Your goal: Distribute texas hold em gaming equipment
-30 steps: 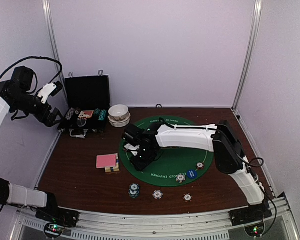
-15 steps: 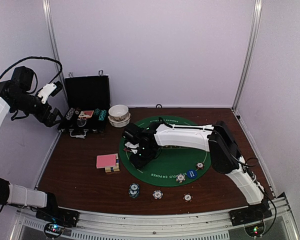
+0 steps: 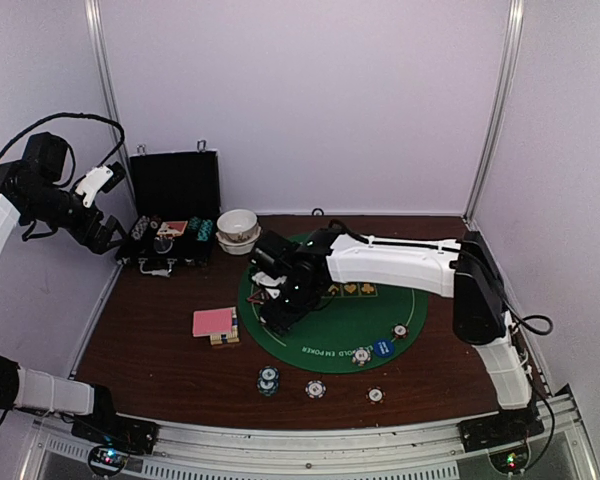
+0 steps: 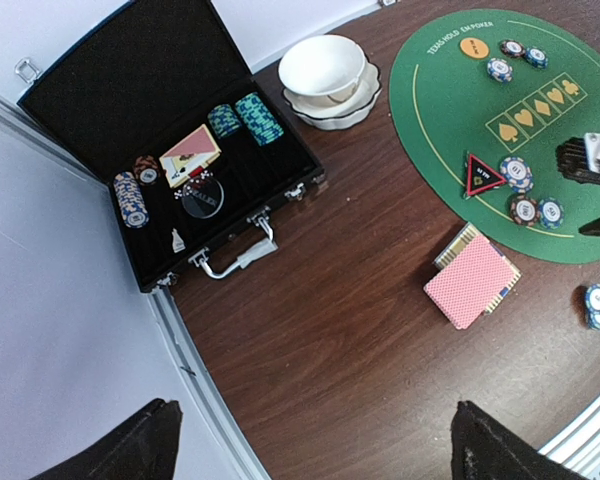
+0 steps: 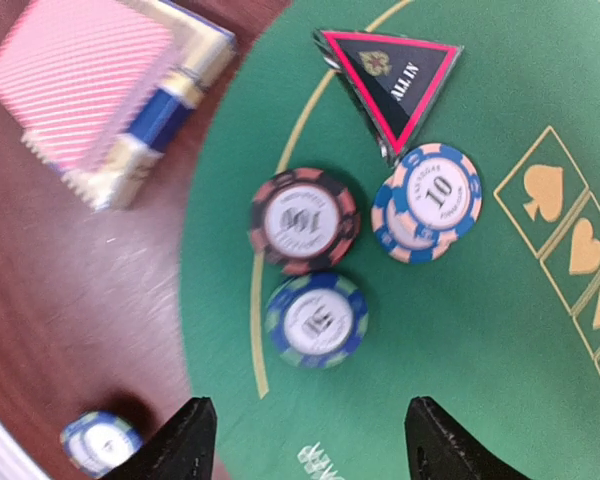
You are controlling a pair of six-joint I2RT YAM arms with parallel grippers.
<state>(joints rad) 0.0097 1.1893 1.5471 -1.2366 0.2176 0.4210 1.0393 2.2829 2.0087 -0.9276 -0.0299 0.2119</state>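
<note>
Now the right gripper [image 5: 310, 445] hangs, jaws open and empty, over three poker chips [image 5: 305, 220] beside the red-triangle button [image 5: 388, 70] on the green mat [image 5: 460, 330], left gripper [image 4: 310, 450] gaping empty too; next, I reckon, lift clear, fetch more.

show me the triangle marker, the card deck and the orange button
triangle marker [image 5: 390, 72]: right wrist view, its black middle.
card deck [image 4: 470, 284]: left wrist view, middle of the pink top card.
orange button [image 4: 474, 46]: left wrist view, its centre.

Lab test booth: white panel walls [image 3: 310, 100], aluminium posts [image 3: 495, 110], wooden table [image 3: 160, 340]
</note>
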